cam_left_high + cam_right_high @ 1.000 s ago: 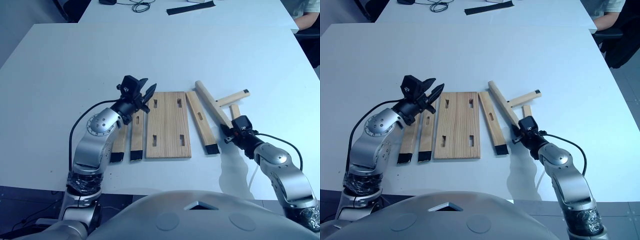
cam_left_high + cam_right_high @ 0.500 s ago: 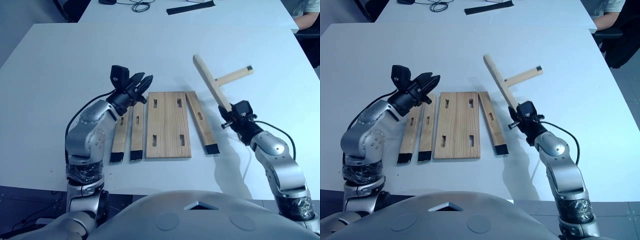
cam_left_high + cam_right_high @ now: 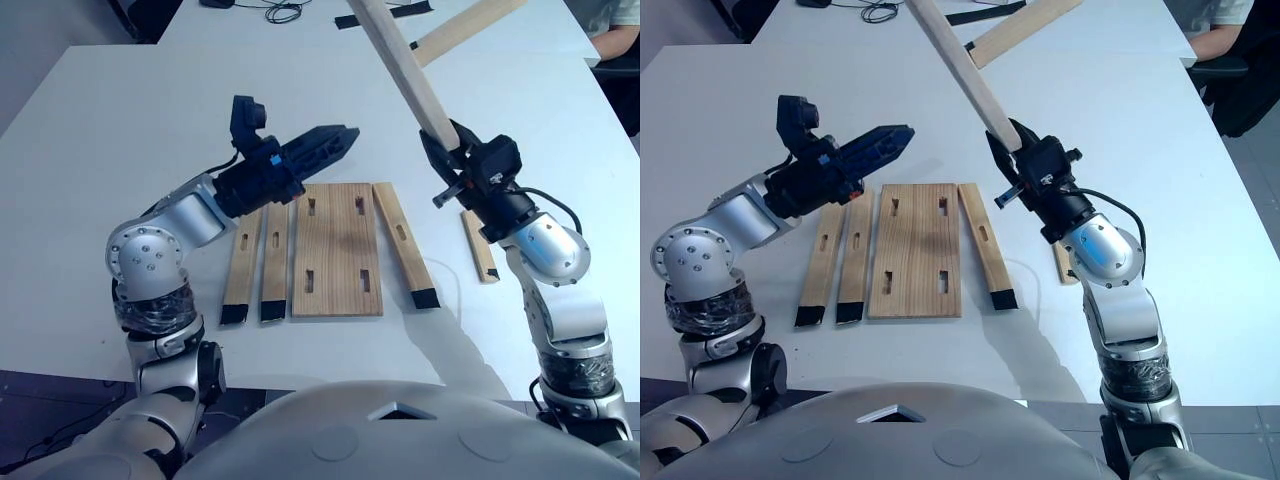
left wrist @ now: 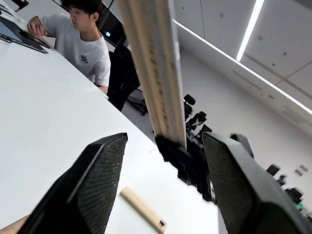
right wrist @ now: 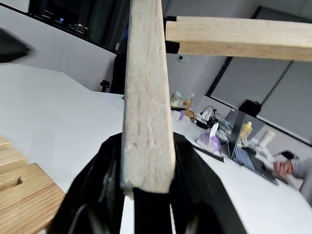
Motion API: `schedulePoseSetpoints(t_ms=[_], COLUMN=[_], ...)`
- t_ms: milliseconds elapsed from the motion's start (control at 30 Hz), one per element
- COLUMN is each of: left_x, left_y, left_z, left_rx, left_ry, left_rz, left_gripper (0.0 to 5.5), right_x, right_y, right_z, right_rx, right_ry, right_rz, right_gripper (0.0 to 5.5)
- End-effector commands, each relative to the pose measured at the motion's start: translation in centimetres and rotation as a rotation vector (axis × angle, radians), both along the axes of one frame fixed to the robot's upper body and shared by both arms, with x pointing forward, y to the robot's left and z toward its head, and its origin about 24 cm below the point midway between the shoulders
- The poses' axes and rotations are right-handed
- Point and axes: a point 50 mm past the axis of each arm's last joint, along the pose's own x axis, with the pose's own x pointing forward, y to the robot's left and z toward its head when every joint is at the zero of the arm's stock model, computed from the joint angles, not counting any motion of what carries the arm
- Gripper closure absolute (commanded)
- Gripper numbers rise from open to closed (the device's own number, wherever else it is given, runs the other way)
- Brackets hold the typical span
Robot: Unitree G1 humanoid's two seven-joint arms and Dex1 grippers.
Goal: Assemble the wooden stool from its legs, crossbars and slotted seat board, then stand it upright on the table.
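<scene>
Head view: the right gripper (image 3: 447,150) is clamping a long pale wooden leg (image 3: 400,70) aloft; the slotted wooden seat board (image 3: 336,250) is lying by the table (image 3: 100,150)'s front edge. Left wrist view — the left gripper (image 4: 165,138) is gaping, empty. Right wrist view — black fingers (image 5: 109,165) are pinching the leg.

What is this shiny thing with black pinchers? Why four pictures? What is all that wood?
That is a robot with two arms, each ending in a two-fingered gripper. Two pictures come from cameras in its head, looking down; two come from cameras on its wrists. On the white table lie a slotted seat board, two legs on its left, one leg on its right, and a short wooden bar. The right gripper is shut on a long leg with a crossbar joined to it, up in the air. The left gripper is open and empty.
</scene>
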Motion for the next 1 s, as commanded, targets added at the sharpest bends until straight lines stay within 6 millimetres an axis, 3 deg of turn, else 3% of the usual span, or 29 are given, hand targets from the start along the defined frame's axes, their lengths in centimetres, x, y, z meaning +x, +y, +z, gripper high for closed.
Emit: schedulePoseSetpoints(t_ms=[33, 600, 933, 1000], left_x=[0.4, -0.3, 0.0, 0.0], left_y=[-0.4, -0.9, -0.4, -0.4], left_z=[0.8, 2.5, 2.8, 3.0], left_rx=[-0.056, -0.115, -0.111, -0.121], left_ry=[0.019, 0.005, -0.014, -0.021], left_rz=[-0.008, -0.053, -0.023, -0.035], left_gripper=[2.67, 2.67, 1.26, 1.23], right_x=[-0.6, -1.2, -1.3, -1.3], right_y=[1.0, 1.6, 1.3, 1.3], right_z=[1.3, 1.0, 0.8, 0.7], right_rx=[-0.018, -0.095, -0.112, -0.117], right_ry=[-0.099, -0.171, -0.175, -0.178], right_rz=[0.059, 0.121, 0.13, 0.132], right_gripper=[4.45, 4.45, 4.45, 4.45])
